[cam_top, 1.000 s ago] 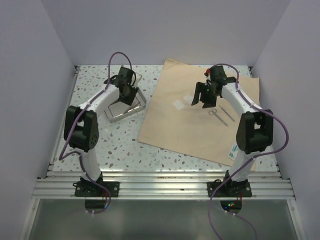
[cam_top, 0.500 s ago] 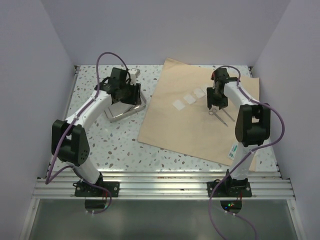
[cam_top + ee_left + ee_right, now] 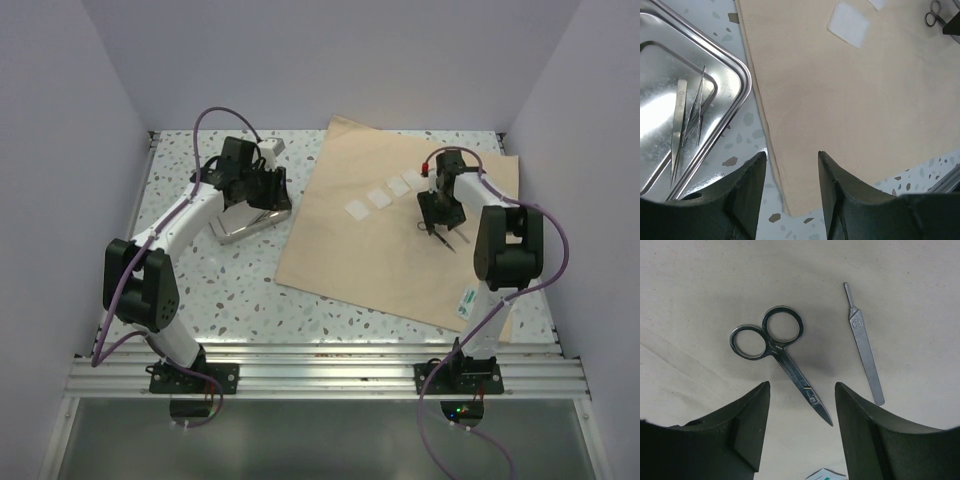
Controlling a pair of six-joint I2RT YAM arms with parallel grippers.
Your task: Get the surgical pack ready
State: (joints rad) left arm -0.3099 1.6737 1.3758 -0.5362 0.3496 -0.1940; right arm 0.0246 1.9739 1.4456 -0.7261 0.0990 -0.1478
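Observation:
The surgical pack's tan wrap sheet (image 3: 390, 255) lies flat on the right half of the table, with several white gauze squares (image 3: 380, 197) on it. The shiny metal tray (image 3: 240, 228) stands to its left and holds tweezers (image 3: 690, 117). My left gripper (image 3: 790, 157) hovers open over the tray's right end, just left of the sheet, with nothing between its fingers. My right gripper (image 3: 802, 387) is open low over the sheet, and the blades of the small scissors (image 3: 782, 357) lie between its fingertips, not gripped. A scalpel handle (image 3: 865, 350) lies to the right of the scissors.
A small white and green label (image 3: 467, 299) sits on the sheet's near right part. Walls close in the table on the left, back and right. A rail (image 3: 320, 375) runs along the near edge by the arm bases.
My left gripper has moved right, to over the tray's right end. The right gripper has swung right and down over the scissors, with its jaws a little narrower.

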